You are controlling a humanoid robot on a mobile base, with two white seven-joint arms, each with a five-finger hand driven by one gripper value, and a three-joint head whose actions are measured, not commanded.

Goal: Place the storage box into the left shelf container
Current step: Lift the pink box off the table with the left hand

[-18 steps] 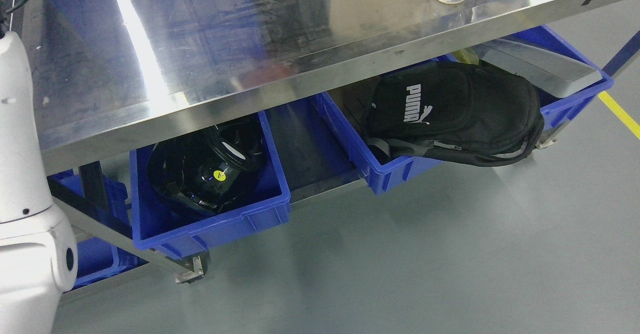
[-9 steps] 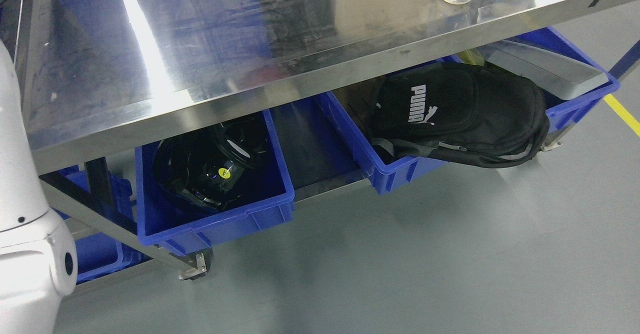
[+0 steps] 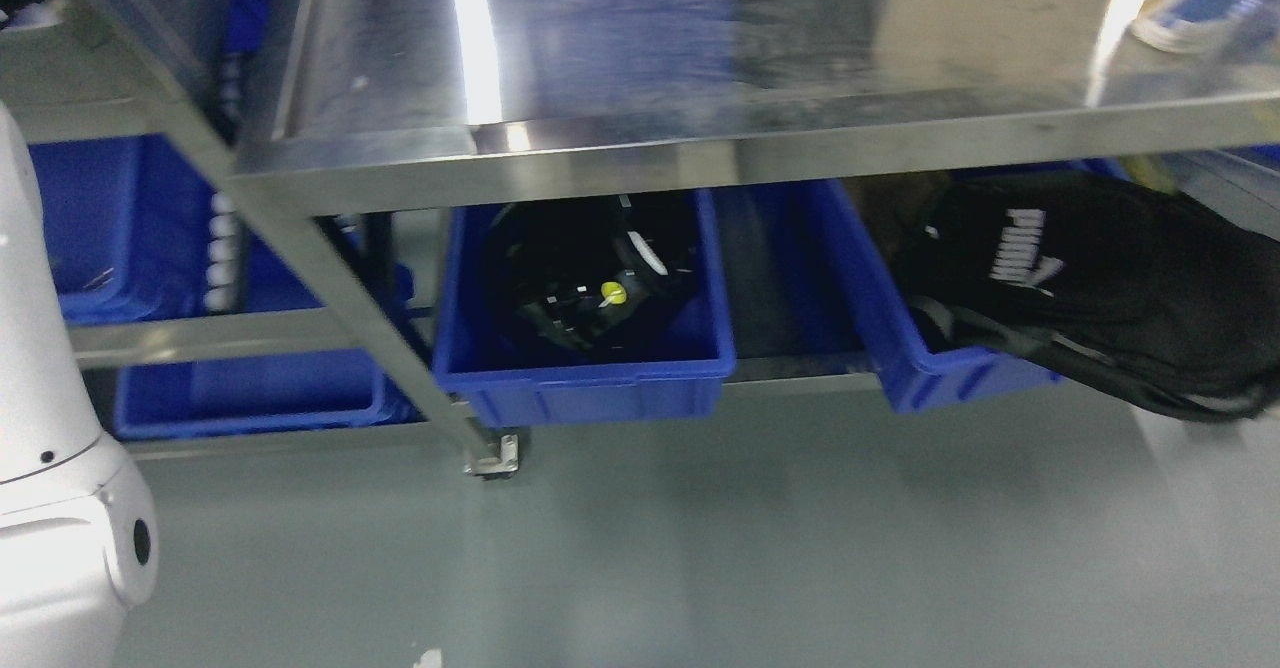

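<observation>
Two blue bins (image 3: 585, 388) under the tabletop (image 3: 760, 153) hold black gear (image 3: 590, 278) and a backpack (image 3: 1110, 288); floor (image 3: 700, 548) before them lies open; no hand shows.

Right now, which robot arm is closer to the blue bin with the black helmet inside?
Left. The left arm shows as a white segment at the picture's left edge, well left of the blue bin and apart from it. The right arm is not in view; neither hand shows.
</observation>
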